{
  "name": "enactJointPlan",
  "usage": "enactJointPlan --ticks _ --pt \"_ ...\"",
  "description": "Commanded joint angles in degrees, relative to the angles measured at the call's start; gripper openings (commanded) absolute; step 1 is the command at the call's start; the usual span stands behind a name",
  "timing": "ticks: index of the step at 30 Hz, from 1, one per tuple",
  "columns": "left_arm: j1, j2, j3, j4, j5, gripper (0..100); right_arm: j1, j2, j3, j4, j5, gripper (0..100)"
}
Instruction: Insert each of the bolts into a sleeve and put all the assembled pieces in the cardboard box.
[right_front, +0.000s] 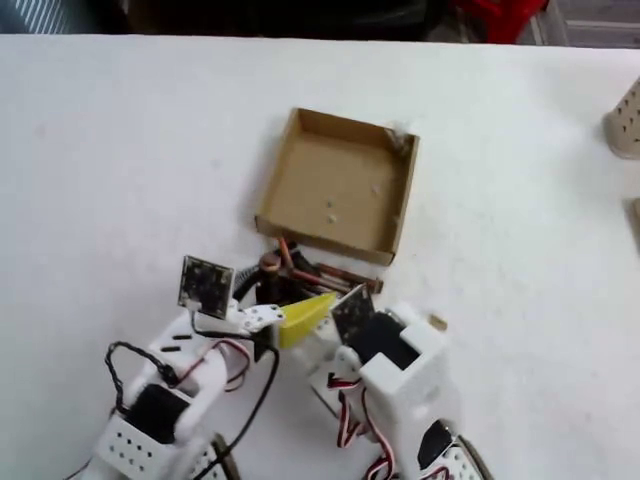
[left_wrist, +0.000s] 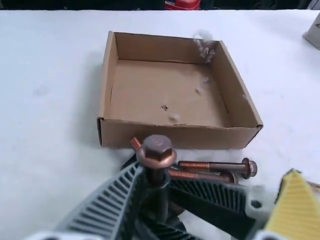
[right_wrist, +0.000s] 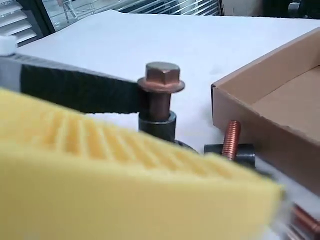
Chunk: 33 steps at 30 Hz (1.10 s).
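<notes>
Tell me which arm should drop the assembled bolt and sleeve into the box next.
Right. The right gripper is shut on the sleeved bolt, held upright just in front of the cardboard box. The left gripper only sits alongside it.

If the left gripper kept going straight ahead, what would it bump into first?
Probably the loose bolts just ahead of the left gripper and the sleeved bolt, then the near wall of the cardboard box; depth is unclear.
</notes>
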Motion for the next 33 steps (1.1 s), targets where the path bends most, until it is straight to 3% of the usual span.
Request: enactJointPlan --ticks 1,11,31,33 --pt "-5.9 0.2 -2.8 0.6 0.2 42 0.7 -0.2 -0.4 -1.1 0.1 1.6" --pt "-9.1 0.2 -3.2 2.9 0.4 43 0.7 -0.2 -0.4 -1.1 0.1 1.6" --pt "-9.5 0.2 -18.1 3.3 4.7 42 0.8 -0.2 -0.4 -1.1 0.1 1.6" --pt "-11.3 0.3 -18.0 3.3 4.7 38 0.8 -0.2 -0.4 -1.1 0.1 1.6"
